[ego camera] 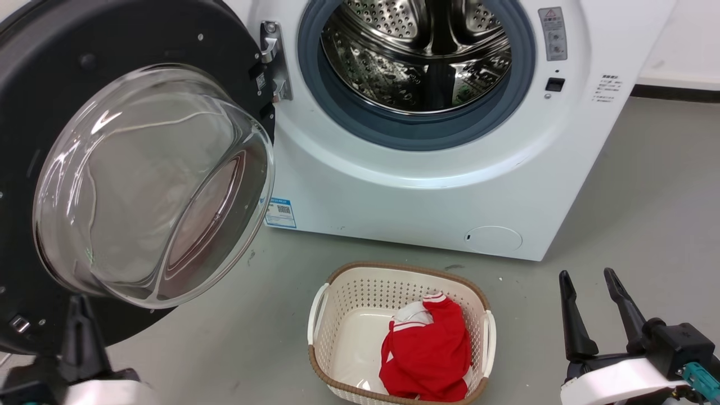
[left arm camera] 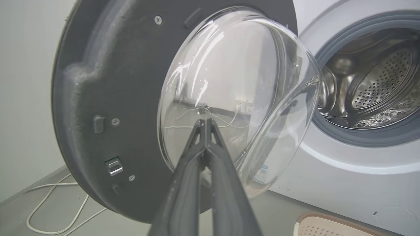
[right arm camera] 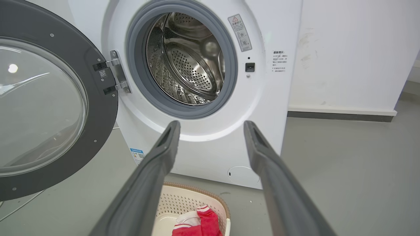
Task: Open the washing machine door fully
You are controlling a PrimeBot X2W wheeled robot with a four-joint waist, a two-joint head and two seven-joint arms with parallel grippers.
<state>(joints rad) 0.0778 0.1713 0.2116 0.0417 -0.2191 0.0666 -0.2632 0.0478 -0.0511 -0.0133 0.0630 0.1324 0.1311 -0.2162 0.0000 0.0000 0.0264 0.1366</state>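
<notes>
Nearest the robot, the right tool (ego camera: 588,275) hovers over bare floor (ego camera: 647,197) right of the laundry basket (ego camera: 337,275). Its two fingers are spread and hold nothing, and it is well apart from the machine, probably parked out of the way. The left tool (left arm camera: 205,122) is low on the left with its fingers clenched tip to tip on nothing. They point at the glass bowl of the washing machine door (ego camera: 140,180), a shape suited to nudging rather than gripping. I cannot tell whether the tips touch the glass. The basket sits on the floor before the machine's front, a red garment (ego camera: 427,349) inside it, just clear of the door's lower edge. The door hangs from its metal hinge (ego camera: 273,62) at the left of the opening. It is swung out wide with its inner face and bowl turned toward the robot, so the steel drum (ego camera: 416,56) is fully exposed. Beyond the door's free edge there looks to be some room before the pale wall (left arm camera: 26,82), with a white cable (left arm camera: 49,209) on the floor there. A little more swing seems possible, pushing leftward and away.
</notes>
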